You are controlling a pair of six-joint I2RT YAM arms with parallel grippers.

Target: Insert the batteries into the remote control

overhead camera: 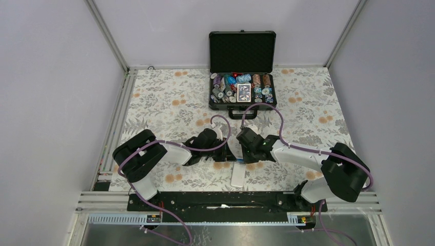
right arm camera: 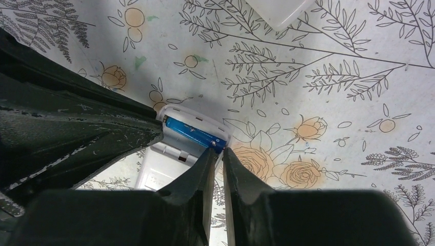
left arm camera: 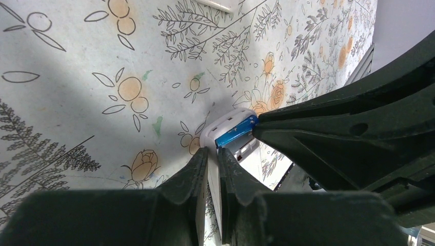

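Top view: grey walls [overhead camera: 51, 77] enclosed a floral tabletop [overhead camera: 169, 102]. The remote [overhead camera: 238, 177] lay near its front edge, with an open case [overhead camera: 242, 77] at the back.
Left wrist: the left pincer [left arm camera: 213, 154] clenched the remote's rim, a blue battery [left arm camera: 236, 132] sitting in its bay.
Right wrist: the right pincer [right arm camera: 219, 151], nearly closed on the remote's rim, touched the battery's end.

Plain pale lilac walls [overhead camera: 51, 77] around a floral-patterned tablecloth [overhead camera: 169, 102], aluminium rails [overhead camera: 117, 120] along its left and near edges.
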